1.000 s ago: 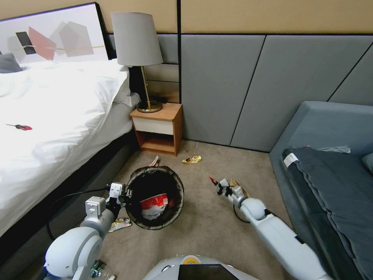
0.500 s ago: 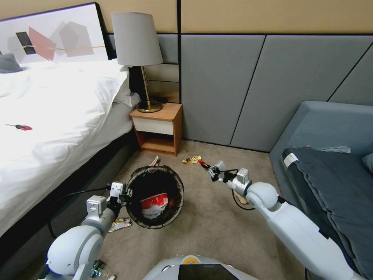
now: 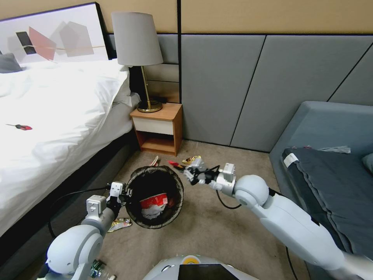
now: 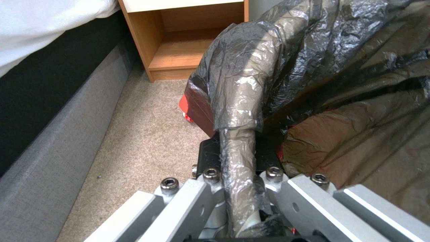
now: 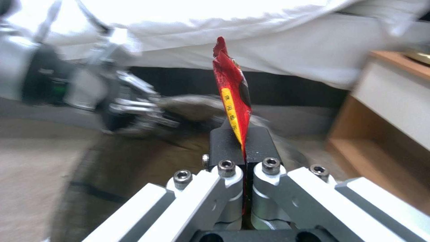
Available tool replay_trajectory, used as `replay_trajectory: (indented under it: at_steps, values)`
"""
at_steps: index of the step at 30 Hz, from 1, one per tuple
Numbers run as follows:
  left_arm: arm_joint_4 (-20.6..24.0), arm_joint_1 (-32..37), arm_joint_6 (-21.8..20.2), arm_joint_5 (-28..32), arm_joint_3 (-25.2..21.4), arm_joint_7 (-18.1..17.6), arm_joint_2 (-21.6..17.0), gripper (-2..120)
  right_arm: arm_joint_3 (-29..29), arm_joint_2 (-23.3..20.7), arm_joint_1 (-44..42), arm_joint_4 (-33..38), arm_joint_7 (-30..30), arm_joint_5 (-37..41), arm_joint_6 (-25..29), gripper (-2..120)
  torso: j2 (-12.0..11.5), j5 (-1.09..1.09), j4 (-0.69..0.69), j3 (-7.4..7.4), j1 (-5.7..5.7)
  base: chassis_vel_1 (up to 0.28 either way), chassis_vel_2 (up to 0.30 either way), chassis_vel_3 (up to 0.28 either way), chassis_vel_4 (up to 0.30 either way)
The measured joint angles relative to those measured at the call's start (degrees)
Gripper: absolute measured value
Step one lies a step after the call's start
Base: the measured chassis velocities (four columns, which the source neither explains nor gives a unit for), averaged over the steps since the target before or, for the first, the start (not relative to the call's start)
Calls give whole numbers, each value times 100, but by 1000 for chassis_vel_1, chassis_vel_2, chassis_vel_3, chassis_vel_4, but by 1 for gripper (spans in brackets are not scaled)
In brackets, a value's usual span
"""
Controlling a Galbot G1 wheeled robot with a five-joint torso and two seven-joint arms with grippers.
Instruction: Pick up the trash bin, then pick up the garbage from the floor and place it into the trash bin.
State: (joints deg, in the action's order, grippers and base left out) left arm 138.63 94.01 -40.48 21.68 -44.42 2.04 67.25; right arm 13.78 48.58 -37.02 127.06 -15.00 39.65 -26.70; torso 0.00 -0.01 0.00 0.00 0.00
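The trash bin (image 3: 181, 194), with a black bag over its rim, stands on the beige carpet floor (image 3: 210, 233). My left gripper (image 3: 118, 193) is shut on its near-left rim; the left wrist view shows the bagged rim (image 4: 242, 101) pinched in the gripper (image 4: 237, 151). A red-and-white cup (image 3: 154, 201) and a white tissue (image 3: 152, 212) lie inside. My right gripper (image 3: 187, 170) hovers just beyond the bin's far-right rim, shut on a red snack wrapper (image 3: 175, 164), which stands upright (image 5: 230, 101) in the gripper (image 5: 240, 143). Garbage on the floor: a yellow wrapper (image 3: 191, 159), a shiny wrapper (image 3: 119, 224).
A wooden nightstand (image 3: 159, 128) with a lamp (image 3: 136, 39) stands behind the bin. The white bed (image 3: 50, 128) borders the left, a grey sofa (image 3: 330, 167) the right. A small red-and-white scrap (image 3: 154, 160) lies by the bin's far rim. A clear bottle (image 3: 97, 268) lies by my base.
My right arm has swung left from the floor near the sofa to the bin's far rim, carrying the red wrapper. The left arm and the bin have not moved.
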Motion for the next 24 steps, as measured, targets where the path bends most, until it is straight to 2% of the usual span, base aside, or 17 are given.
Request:
replay_trajectory:
  at_steps: [15, 24]
  values:
    - [-13, -17, 0, 15, 11, -2, -24, 1, 828, 106, 356, 40, 207, 42, -270, 0, 0, 0, 0, 0, 0, 0, 0, 0, 0]
    - [-39, -45, 0, 21, 18, 1, -31, 1, 882, 115, 255, -60, 314, -108, -323, 0, 0, 1, -1, 0, 0, 0, 0, 0, 0]
